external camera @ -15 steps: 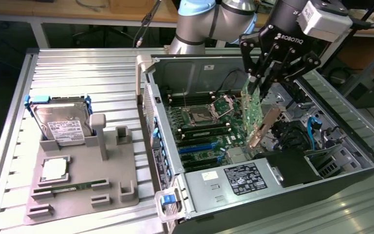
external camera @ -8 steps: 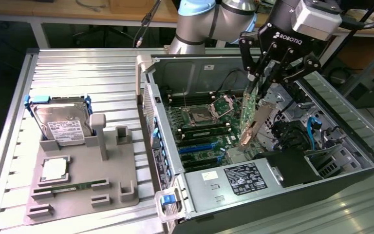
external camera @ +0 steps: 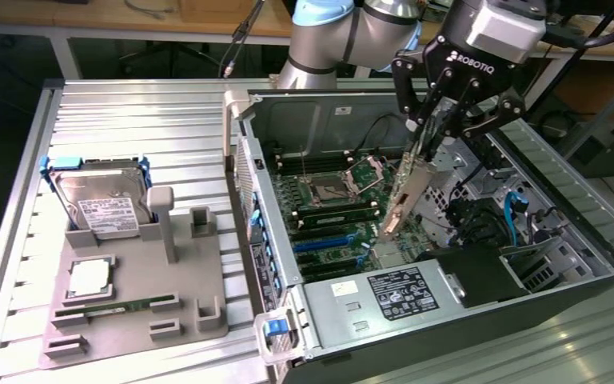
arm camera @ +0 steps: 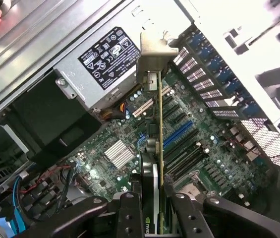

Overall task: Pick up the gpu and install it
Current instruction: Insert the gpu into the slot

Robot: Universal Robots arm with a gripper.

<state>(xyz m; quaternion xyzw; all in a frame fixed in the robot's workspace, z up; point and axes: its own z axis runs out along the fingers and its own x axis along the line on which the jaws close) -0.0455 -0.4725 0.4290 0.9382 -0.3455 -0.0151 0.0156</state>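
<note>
The black two-fingered end effector [external camera: 443, 122] [arm camera: 157, 214] on the silver-and-blue robot arm [external camera: 334, 36] is clenching the upper end of the gpu [external camera: 406, 186] [arm camera: 160, 124], a thin flat circuit card with a silver metal bracket [arm camera: 154, 54] at its far end. The card is hanging tilted inside the open grey computer case [external camera: 563, 184], bracket end downward, over the green motherboard [external camera: 323, 210] [arm camera: 125, 144]. Whether its lower end is touching the board cannot be told.

In the exterior view, the card is sitting at about twelve o'clock from the silver labelled power supply box [external camera: 403, 292] [arm camera: 105, 57] and at about three o'clock from the open processor socket [external camera: 323, 188]. A blue expansion slot [external camera: 323, 240] [arm camera: 179, 134] is lying just beside the card's line.

At nine o'clock from the case, on the ribbed metal table [external camera: 125, 112], a grey moulded fixture [external camera: 141, 320] is carrying a silver hard drive with blue rails [external camera: 99, 196], a square silver processor chip [external camera: 90, 276] and a narrow green memory stick [external camera: 125, 306].
</note>
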